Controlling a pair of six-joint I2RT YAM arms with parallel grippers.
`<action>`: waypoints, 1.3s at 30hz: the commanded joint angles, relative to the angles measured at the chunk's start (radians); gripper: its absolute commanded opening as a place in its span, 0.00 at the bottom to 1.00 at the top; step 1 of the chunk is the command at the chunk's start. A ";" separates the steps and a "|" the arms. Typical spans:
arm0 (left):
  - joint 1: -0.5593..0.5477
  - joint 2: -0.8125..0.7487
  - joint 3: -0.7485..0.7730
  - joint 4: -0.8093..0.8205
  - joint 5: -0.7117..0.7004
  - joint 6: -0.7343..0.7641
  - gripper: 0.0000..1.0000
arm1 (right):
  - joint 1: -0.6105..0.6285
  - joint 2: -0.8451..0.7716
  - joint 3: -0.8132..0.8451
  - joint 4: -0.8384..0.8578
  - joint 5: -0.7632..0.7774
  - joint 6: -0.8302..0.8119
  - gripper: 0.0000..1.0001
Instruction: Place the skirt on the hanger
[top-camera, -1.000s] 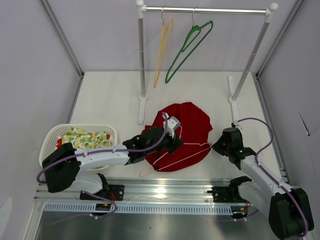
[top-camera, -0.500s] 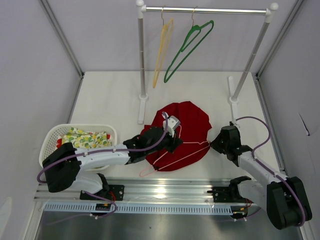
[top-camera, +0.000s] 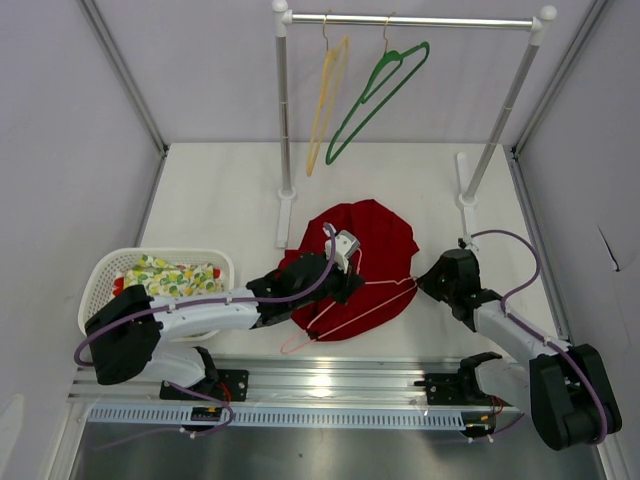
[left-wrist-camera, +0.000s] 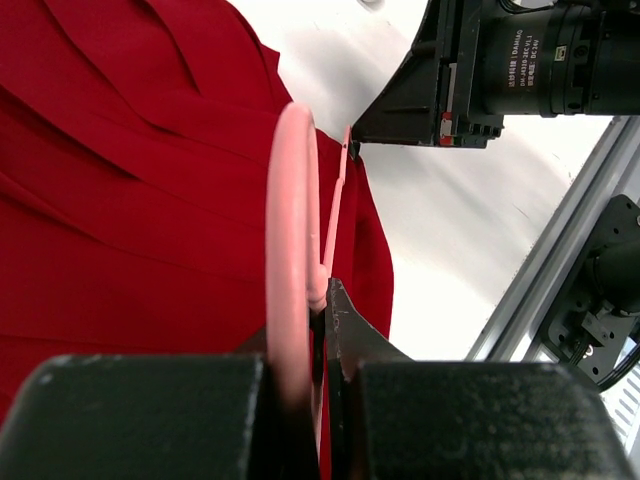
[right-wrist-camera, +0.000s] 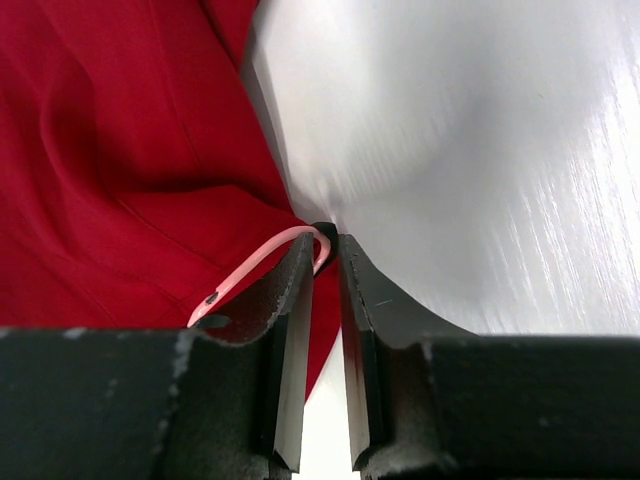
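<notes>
The deep-red skirt (top-camera: 372, 238) lies flat on the white table, also filling the left wrist view (left-wrist-camera: 120, 200) and the right wrist view (right-wrist-camera: 100, 150). The pale pink hanger (top-camera: 350, 318) rests on top of it. My left gripper (top-camera: 346, 266) is shut on the hanger (left-wrist-camera: 290, 200) near its hook, the wire pinched between the fingers (left-wrist-camera: 320, 300). My right gripper (top-camera: 419, 283) sits at the skirt's right edge. Its jaws (right-wrist-camera: 330, 245) stand a narrow gap apart, with the hanger's right corner bend (right-wrist-camera: 255, 262) at the tips.
A white basket (top-camera: 100, 270) with a floral cloth (top-camera: 170, 277) stands at the left. A clothes rack (top-camera: 415, 20) at the back carries a yellow hanger (top-camera: 325, 100) and a green hanger (top-camera: 375, 100); its feet (top-camera: 285, 220) stand just behind the skirt.
My right gripper has slid left up to the hanger's right corner and its jaws have parted a little. The left arm has stayed put.
</notes>
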 joint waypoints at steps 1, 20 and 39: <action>0.004 0.022 0.021 -0.068 -0.030 0.008 0.00 | -0.005 -0.003 -0.015 0.089 0.006 0.003 0.21; 0.004 0.012 0.017 -0.087 -0.091 -0.012 0.00 | -0.038 -0.022 -0.013 0.003 -0.004 0.020 0.16; 0.005 0.003 0.012 -0.105 -0.124 -0.022 0.00 | -0.077 0.067 -0.009 0.115 -0.103 0.060 0.27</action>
